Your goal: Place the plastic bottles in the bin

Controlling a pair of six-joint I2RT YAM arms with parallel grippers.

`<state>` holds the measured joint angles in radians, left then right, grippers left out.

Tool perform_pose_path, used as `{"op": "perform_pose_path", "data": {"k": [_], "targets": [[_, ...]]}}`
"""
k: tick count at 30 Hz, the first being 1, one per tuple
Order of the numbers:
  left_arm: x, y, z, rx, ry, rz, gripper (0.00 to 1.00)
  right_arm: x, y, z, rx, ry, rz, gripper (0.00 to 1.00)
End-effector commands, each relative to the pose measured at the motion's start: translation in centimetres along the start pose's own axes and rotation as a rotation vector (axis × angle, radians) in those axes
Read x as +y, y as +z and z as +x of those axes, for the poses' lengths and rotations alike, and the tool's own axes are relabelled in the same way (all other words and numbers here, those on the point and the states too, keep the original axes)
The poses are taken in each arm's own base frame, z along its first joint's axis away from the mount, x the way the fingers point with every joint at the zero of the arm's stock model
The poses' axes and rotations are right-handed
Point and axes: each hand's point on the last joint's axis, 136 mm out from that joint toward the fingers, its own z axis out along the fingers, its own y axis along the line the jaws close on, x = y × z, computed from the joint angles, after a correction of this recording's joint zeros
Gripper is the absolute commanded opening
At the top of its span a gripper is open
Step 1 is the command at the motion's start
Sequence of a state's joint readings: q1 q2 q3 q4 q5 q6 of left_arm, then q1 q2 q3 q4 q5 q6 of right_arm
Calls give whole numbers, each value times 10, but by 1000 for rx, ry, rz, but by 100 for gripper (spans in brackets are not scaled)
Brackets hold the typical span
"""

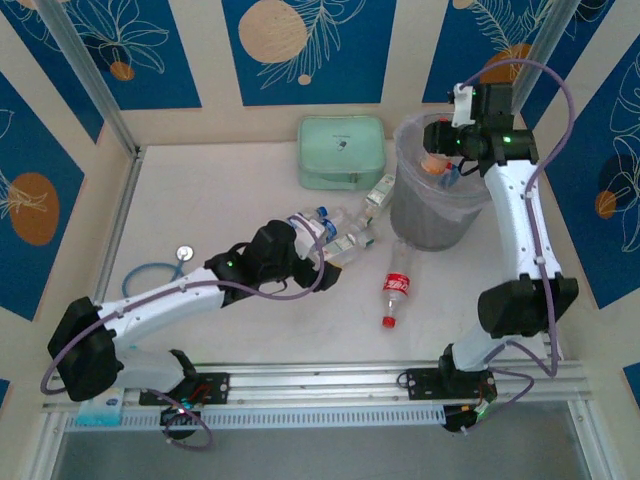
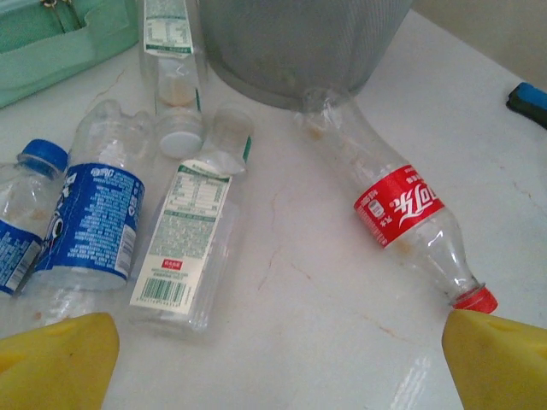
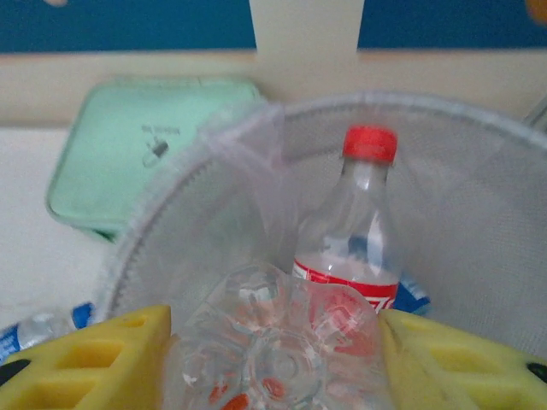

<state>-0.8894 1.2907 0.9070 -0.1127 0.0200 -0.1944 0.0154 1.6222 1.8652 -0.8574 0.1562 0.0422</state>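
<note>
While the right tool (image 3: 273,340) is gripping a clear bottle (image 3: 261,367) directly above the bin (image 3: 500,196), the left tool (image 2: 278,359) is hanging wide open. The red-label bottle (image 2: 399,207) is lying ahead-right on the counter (image 2: 299,299), cap end nearest.

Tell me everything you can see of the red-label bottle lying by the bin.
The red-label bottle is clear plastic, seemingly empty, with a red cap and a red wrap with white script. It lies on its side on the white table, base at the foot of the bin, cap toward the near edge. Nothing grips it.
</note>
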Motion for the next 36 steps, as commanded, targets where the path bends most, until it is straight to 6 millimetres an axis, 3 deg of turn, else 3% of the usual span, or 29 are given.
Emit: {"op": "perform_pose_path", "data": {"k": [1, 8, 14, 17, 21, 25, 30, 33, 36], "targets": [[7, -6, -1, -14, -12, -25, 96, -5, 18, 27, 117, 29, -3, 17], [10, -4, 3, -9, -5, -28, 96, -11, 70, 84, 328, 115, 13, 17], [12, -1, 5, -4, -11, -30, 96, -10, 87, 116, 406, 210, 13, 20], [13, 0, 6, 5, -10, -30, 96, -11, 78, 105, 383, 249, -4, 35], [13, 1, 5, 4, -10, -25, 96, -10, 45, 69, 279, 265, -36, 59], [11, 7, 4, 6, -17, -5, 96, -9, 6, 35, 187, 250, -42, 61], [7, 13, 5, 22, -21, 15, 96, -21, -15, 20, 152, 219, 30, 96], [7, 13, 5, 22, -18, 16, 96, -24, -15, 18, 154, 209, 39, 99], [8, 12, 5, 23, -18, 13, 96, -21, -13, 17, 153, 208, 21, 88]]}}
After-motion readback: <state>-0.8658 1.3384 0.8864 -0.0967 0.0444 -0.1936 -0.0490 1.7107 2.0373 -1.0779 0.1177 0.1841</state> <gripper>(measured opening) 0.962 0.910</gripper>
